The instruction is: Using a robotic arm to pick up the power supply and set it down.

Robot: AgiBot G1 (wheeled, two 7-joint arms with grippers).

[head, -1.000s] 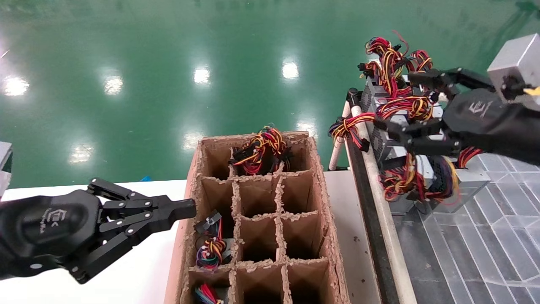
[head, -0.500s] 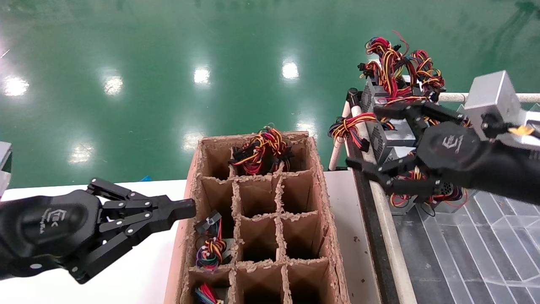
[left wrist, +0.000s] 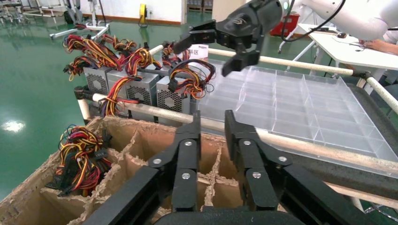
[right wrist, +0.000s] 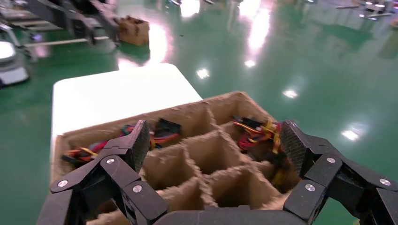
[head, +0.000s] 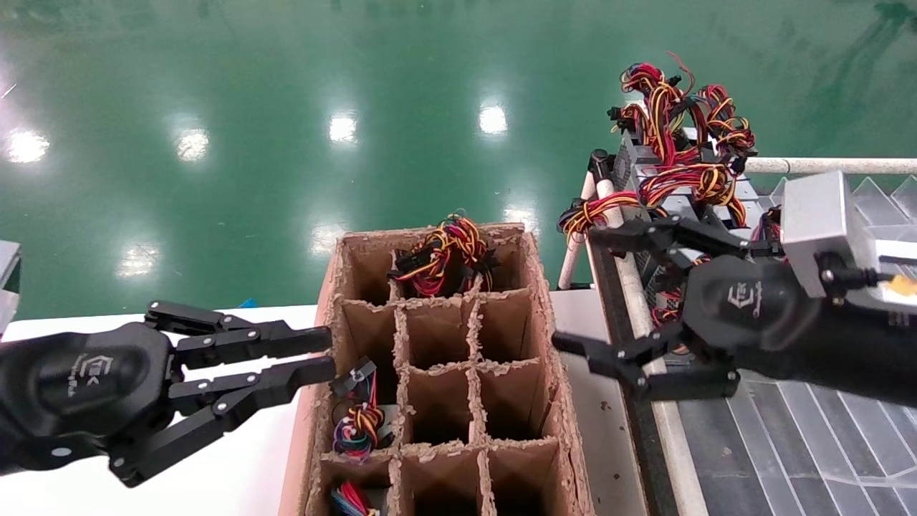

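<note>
White hexagonal logo mark on right gripper (head: 580, 289) housing, same mark on left gripper (head: 324, 355) housing, adjacent lettering illegible

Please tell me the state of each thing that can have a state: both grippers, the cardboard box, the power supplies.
left gripper: nearly closed, empty, beside the box.
right gripper: wide open, empty, between box and rack.
cardboard box: open-topped, most compartments empty, three with wires.
power supplies: standing in a row on the rack, ungrasped.

Bright overhead lamps throw white glare spots across the glossy green floor (head: 286, 107), while the right wrist view is softly blurred and the cardboard box (head: 437, 373) cells lie shadowed.
</note>
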